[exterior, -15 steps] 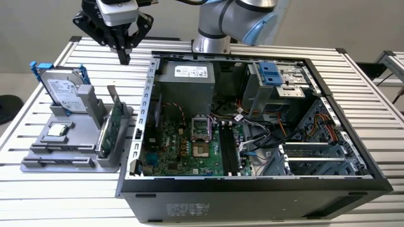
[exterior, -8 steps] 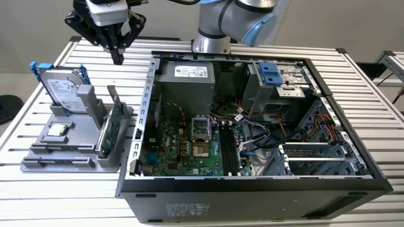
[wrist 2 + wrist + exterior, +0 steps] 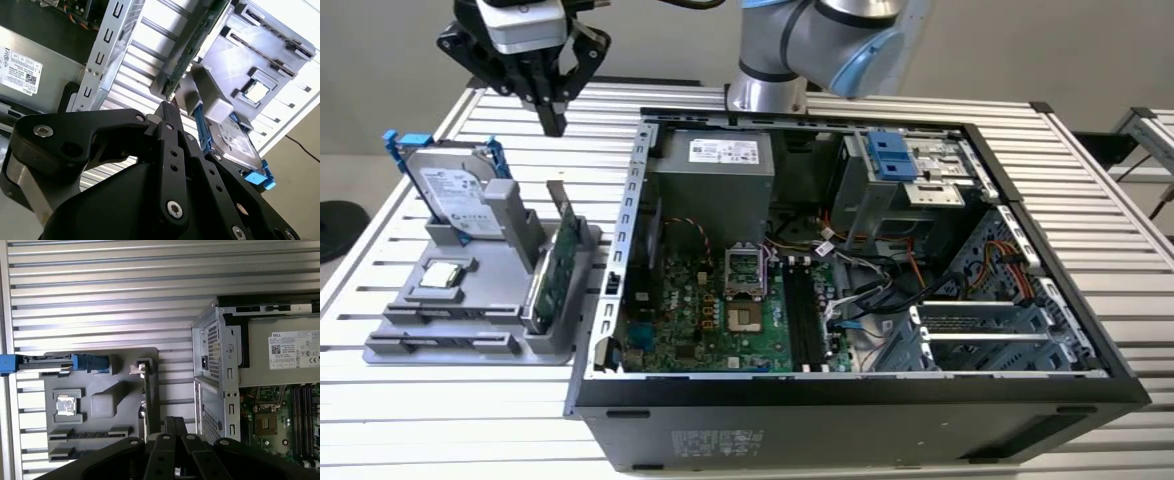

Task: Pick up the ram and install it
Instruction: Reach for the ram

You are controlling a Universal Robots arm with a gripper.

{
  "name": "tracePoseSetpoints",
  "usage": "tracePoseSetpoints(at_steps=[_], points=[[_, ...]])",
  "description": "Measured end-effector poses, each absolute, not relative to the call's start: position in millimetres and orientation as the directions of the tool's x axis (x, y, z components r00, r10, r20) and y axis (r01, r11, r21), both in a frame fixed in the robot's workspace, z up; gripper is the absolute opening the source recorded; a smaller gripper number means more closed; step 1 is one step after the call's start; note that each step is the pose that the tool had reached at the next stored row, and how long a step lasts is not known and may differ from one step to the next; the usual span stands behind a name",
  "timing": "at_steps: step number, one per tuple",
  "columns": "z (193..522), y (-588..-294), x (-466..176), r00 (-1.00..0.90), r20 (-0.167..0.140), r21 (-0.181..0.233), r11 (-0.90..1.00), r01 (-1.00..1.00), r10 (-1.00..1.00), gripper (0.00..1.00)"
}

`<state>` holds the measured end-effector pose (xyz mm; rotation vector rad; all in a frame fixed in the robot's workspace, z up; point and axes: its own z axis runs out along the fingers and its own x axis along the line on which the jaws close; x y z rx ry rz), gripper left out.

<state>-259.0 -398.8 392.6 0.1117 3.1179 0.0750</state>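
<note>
The ram seems to be the dark narrow stick (image 3: 454, 345) lying on edge in the front slot of the grey holder (image 3: 400, 350); in the first wrist view a dark stick (image 3: 80, 452) lies there too. My gripper (image 3: 554, 124) hangs high above the table behind the holder, near the far end of the upright green card (image 3: 550, 275). Its fingers point down, shut, with nothing between them. In both wrist views the gripper (image 3: 167, 107) (image 3: 175, 424) sits over the green card's edge (image 3: 147, 405). Long black memory slots (image 3: 801, 320) lie on the motherboard inside the open case.
A silver hard drive (image 3: 454, 190) with blue rails stands upright at the back of the holder. A square processor chip (image 3: 443, 275) lies in its middle. The open computer case (image 3: 854, 400) fills the exterior view's right, with cables, a drive cage and a power supply (image 3: 714, 175) inside.
</note>
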Motion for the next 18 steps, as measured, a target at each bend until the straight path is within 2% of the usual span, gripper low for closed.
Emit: tracePoseSetpoints(at_steps=[18], points=[[393,-399,-292,-0.997,-0.019,0.049,0.996,0.071,0.072,0.0]])
